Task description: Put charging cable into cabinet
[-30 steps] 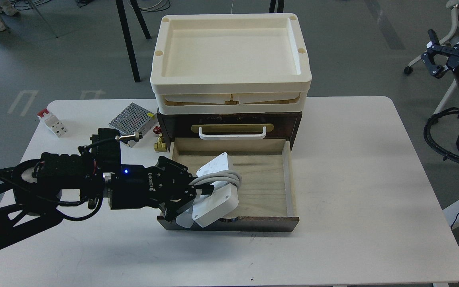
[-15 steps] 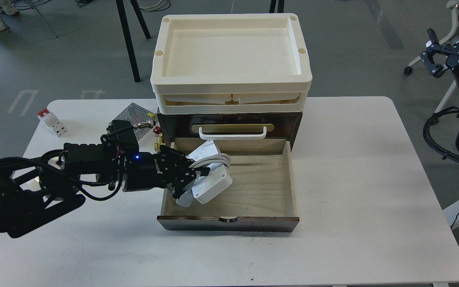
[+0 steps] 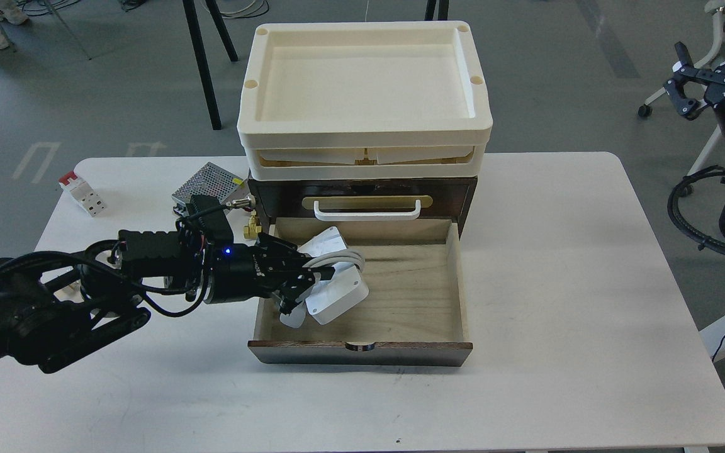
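Left gripper [image 3: 303, 281] and charging cable [image 3: 335, 286] lower now, deeper inside open drawer [image 3: 400, 296].

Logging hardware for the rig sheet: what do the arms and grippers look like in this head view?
Left arm: matte black, blocky segmented links with loose black cables looped alongside, a little red wiring, a lit blue LED near the wrist. Left gripper: black, white lettering too small to read. Right gripper: black, white ROBOTIQ lettering, silver wrist ring, black cable bundle below.

Single head view, forward and down over the table [image 3: 557, 264].
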Controlling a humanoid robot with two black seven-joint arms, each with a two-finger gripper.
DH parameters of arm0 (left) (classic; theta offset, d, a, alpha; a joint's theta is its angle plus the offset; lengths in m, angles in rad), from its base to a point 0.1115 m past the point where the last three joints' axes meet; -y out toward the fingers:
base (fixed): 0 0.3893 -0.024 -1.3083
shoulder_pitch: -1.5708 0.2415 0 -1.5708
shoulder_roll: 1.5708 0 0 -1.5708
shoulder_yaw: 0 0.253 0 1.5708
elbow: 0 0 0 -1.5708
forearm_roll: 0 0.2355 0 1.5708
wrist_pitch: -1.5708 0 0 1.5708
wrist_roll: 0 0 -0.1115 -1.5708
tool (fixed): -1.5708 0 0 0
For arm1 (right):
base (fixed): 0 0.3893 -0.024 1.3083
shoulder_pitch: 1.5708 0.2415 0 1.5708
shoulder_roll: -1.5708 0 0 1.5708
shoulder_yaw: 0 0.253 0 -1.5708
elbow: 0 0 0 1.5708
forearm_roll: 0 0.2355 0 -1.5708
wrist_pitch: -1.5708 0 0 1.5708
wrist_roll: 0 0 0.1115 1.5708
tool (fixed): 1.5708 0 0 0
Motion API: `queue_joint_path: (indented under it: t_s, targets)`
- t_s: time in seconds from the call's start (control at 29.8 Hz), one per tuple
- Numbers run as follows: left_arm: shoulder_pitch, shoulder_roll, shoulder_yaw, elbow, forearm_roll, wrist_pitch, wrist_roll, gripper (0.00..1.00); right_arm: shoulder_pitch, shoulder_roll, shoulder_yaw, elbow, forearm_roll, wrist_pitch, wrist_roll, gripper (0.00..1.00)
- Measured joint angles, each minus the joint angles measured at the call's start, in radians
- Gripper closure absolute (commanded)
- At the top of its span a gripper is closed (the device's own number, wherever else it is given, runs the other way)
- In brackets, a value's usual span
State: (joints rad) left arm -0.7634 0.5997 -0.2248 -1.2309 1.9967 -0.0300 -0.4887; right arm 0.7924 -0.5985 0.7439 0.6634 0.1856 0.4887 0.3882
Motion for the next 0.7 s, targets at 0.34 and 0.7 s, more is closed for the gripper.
queue_joint_path:
  t_s: [0.34,0.7]
  targets:
    - [-0.004,0.117,-0.013,-0.068,-0.018,-0.003,0.000,0.07,0.001,-0.001,0.001,0.001,0.000,0.000,0.001,0.00]
    - [-0.006,0.481,-0.123,-0.182,-0.540,0.000,0.000,0.07,0.041,0.011,-0.002,0.014,-0.002,0.000,0.005,0.00]
